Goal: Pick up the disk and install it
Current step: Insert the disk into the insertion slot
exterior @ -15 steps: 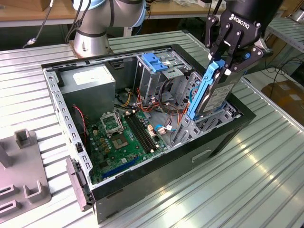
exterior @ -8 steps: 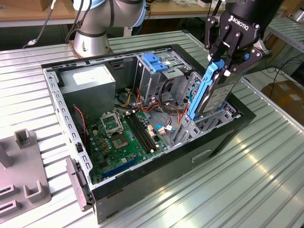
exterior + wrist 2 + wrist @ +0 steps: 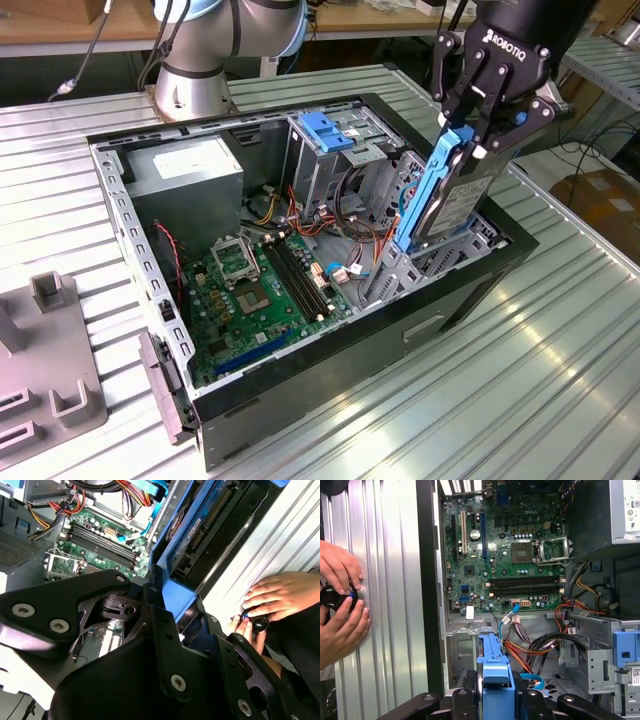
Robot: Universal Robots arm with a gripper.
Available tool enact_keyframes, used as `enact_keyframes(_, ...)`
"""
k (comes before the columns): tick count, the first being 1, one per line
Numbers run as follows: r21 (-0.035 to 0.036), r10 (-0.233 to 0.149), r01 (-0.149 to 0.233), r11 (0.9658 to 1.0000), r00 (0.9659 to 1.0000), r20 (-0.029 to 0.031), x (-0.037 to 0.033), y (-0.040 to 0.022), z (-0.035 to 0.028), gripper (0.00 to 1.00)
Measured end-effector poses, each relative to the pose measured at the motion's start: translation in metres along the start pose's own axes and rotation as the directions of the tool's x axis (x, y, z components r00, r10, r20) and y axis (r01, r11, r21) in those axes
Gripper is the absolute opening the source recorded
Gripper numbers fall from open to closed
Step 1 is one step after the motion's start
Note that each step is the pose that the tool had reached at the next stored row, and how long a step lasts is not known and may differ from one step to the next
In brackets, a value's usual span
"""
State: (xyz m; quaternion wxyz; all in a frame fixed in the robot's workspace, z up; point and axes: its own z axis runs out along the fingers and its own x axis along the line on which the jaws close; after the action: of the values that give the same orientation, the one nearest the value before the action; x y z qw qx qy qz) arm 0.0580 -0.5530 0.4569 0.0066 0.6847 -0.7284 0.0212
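**Q:** Where is the disk?

**A:** The disk point(image 3: 445, 195), a grey drive in a blue rail, stands on end with a slight tilt. It is at the corner of the open case point(image 3: 420, 325) on the exterior view's right. Its lower end dips in among metal bay parts. I cannot tell whether it is seated.

**Q:** What is holding it?

**A:** A black gripper point(image 3: 483, 135) pinches its upper end from above. In the first wrist view, the blue rail point(image 3: 495, 667) runs up between the fingers point(image 3: 462, 702), which press on both sides.

**Q:** What is inside the case?

**A:** A green motherboard point(image 3: 250, 290) lies flat on the floor of the case. A grey power supply point(image 3: 185, 175) sits in the far corner. A metal cage point(image 3: 315, 165) with a blue bracket point(image 3: 330, 133) on top stands near the middle. Red and orange wires point(image 3: 340, 215) run between the cage and the disk.

**Q:** And outside it?

**A:** The case rests on a ribbed metal table point(image 3: 540, 400). The arm's base point(image 3: 195, 85) stands behind the case. A grey fixture point(image 3: 50, 350) lies at the exterior view's left. In the first wrist view, a person's hands point(image 3: 340, 570) rest on the table beside the case, cupping a small black knob point(image 3: 334, 597).
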Motion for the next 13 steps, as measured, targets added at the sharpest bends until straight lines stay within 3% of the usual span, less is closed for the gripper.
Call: enact_keyframes(13, -0.0006, -0.010, 0.010, 1.0000, 1.0000, 0.0001, -0.0001, -0.0001, -0.0004, 0.37)
